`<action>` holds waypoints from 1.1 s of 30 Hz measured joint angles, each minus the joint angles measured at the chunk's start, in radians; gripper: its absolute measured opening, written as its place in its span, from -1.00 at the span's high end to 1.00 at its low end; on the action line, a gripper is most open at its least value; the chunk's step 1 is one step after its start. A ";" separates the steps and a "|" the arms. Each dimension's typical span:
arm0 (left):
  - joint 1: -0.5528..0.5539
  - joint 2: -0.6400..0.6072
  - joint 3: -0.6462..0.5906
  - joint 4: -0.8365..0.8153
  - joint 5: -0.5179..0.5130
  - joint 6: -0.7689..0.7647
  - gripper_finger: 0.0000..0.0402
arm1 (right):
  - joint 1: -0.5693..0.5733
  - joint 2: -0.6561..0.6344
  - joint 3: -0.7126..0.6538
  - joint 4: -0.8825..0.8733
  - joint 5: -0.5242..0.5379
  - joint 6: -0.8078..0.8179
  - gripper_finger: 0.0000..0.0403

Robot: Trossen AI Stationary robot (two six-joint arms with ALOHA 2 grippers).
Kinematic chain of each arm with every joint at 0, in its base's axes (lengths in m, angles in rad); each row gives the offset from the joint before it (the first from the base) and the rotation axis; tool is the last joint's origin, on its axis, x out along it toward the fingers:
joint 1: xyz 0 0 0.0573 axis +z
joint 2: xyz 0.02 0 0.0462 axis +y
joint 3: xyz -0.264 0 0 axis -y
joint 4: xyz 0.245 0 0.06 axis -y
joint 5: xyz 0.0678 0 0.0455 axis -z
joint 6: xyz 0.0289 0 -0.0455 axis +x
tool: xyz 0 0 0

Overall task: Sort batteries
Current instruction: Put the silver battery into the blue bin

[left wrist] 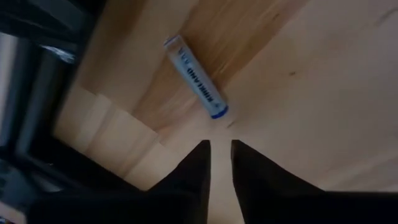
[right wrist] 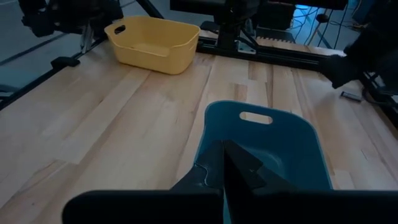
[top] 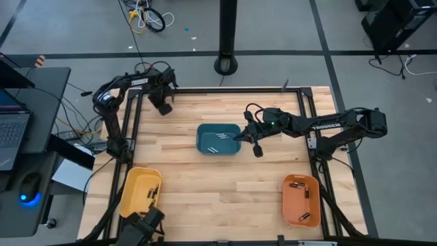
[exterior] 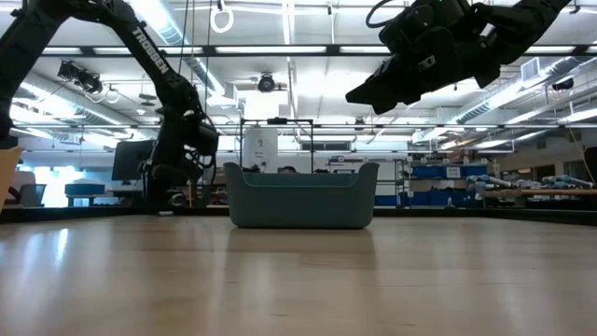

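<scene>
From where I stand, the wooden counter (top: pixel 205 184) carries three trays: a teal tray (top: pixel 218 139) in the middle, a yellow tray (top: pixel 138 193) at the near left corner and an orange tray (top: pixel 301 199) at the near right. Batteries lie in all three; a few pale-marked cells (top: pixel 216 140) rest on the teal tray's floor, some dark ones (top: pixel 153 194) sit along the yellow tray's right wall, and several (top: pixel 301 186) are scattered in the orange tray.

The right end effector (top: pixel 240 137) reaches in from the right and hangs at the teal tray's right rim, raised above it as the low view shows (exterior: pixel 359 95). In its wrist view its fingers (right wrist: pixel 224 163) are pressed together over the tray's near edge, and I cannot make out anything between them.

The left end effector (top: pixel 164 107) hovers at the far left of the counter, well apart from the trays. Its fingers (left wrist: pixel 219 160) are nearly together with only a narrow slit left, and nothing is held. Just beyond the tips a single battery (left wrist: pixel 195 77) with a blue end lies loose on the wood, close to the counter's edge
</scene>
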 joint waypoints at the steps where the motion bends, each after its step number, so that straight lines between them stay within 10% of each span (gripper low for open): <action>1: -0.006 -0.013 0.000 -0.001 0.000 0.000 0.62 | 0.000 0.000 0.000 0.000 0.000 0.000 0.96; 33: -0.016 -0.066 -0.001 0.180 -0.013 -0.318 0.21 | 0.018 0.000 0.000 0.000 0.000 -0.008 0.96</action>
